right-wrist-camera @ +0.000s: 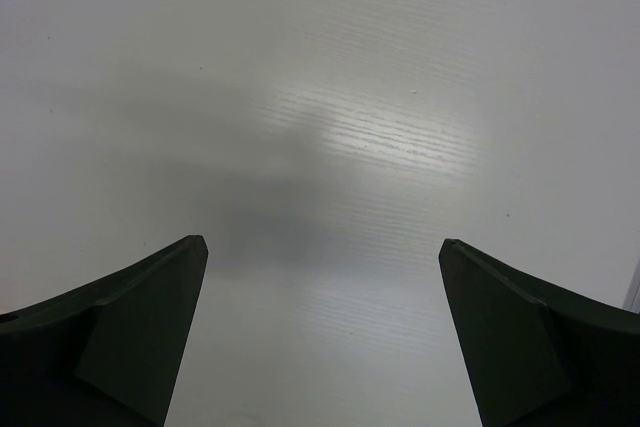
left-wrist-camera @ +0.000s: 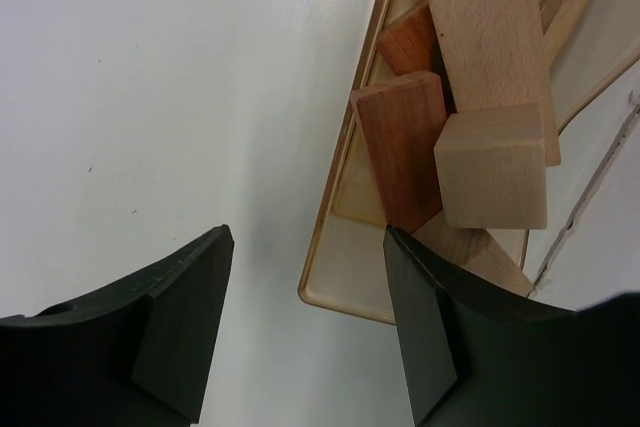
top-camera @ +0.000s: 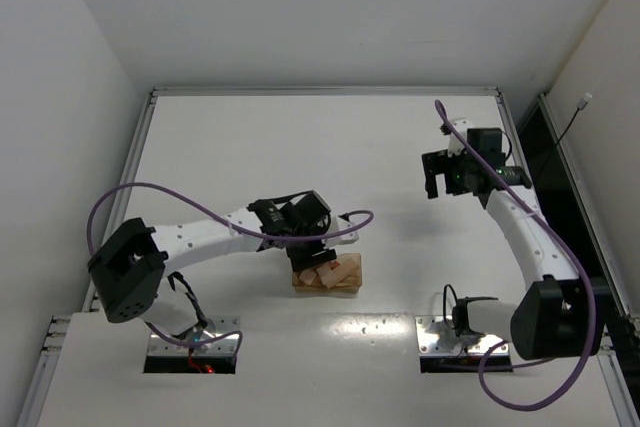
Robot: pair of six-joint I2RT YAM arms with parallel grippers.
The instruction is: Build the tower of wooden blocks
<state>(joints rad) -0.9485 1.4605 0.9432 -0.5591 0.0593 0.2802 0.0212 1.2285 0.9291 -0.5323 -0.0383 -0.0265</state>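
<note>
Aiming: centre left pincer (left-wrist-camera: 303,247) on reddish block (left-wrist-camera: 400,152) at one o'clock, clear of tray (left-wrist-camera: 335,287) rim.
Left pincer: parted, empty.
Right pincer (right-wrist-camera: 322,247): wide open, idle over counter (right-wrist-camera: 320,97).

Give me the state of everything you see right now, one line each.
left gripper, open, empty, above the tray corner.
right gripper, open wide, empty, above the table.
wood blocks, piled loose in the tray, not yet stacked.
tray, flat on the table, holding the blocks.
</note>
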